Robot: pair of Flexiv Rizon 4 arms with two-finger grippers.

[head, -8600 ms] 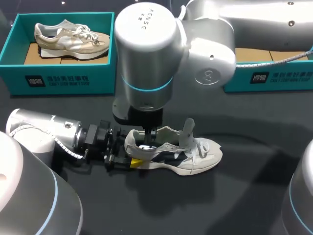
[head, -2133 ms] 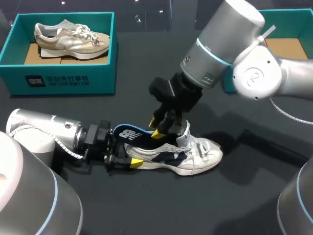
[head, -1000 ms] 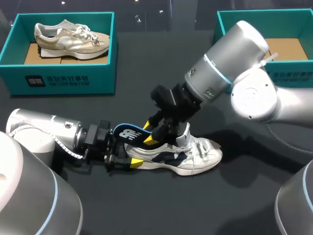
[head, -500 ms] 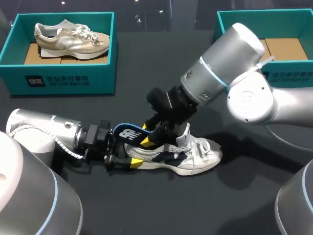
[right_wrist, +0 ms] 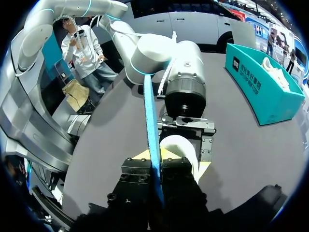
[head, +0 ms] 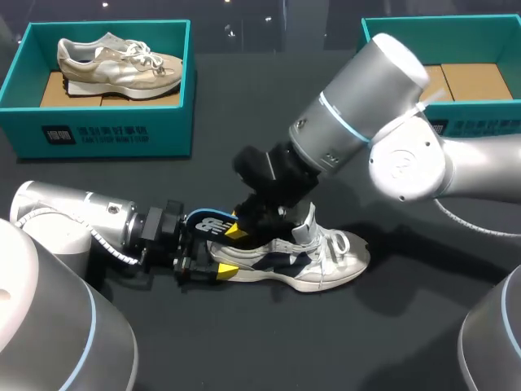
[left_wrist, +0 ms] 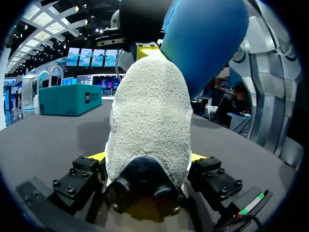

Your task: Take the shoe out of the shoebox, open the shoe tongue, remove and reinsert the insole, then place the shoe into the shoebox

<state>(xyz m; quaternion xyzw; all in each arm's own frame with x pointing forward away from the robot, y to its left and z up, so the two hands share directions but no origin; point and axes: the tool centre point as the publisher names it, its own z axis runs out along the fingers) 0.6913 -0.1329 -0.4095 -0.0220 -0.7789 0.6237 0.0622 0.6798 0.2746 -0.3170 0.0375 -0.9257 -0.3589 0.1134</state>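
Shoe (head: 303, 262) stands upright on the table (head: 366, 342), tongue (head: 310, 218) pulled up. Left gripper (left_wrist: 147, 159) is clamped on the shoe's heel from both sides. Right gripper (head: 237, 230) hangs over the shoe's heel opening, pinched on the blue insole (head: 209, 221), whose free end sticks out past the heel.

Looks like mid insole step; can't tell whether it's going out or in. To do it well:
- hold the heel clamp firm
- run the insole along the shoe's length
- feed the toe end under the tongue, no folding

Beyond the shoe are a shoebox (head: 106, 130) holding a beige shoe (head: 118, 65) and a second shoebox (head: 456, 126), both well apart from it.
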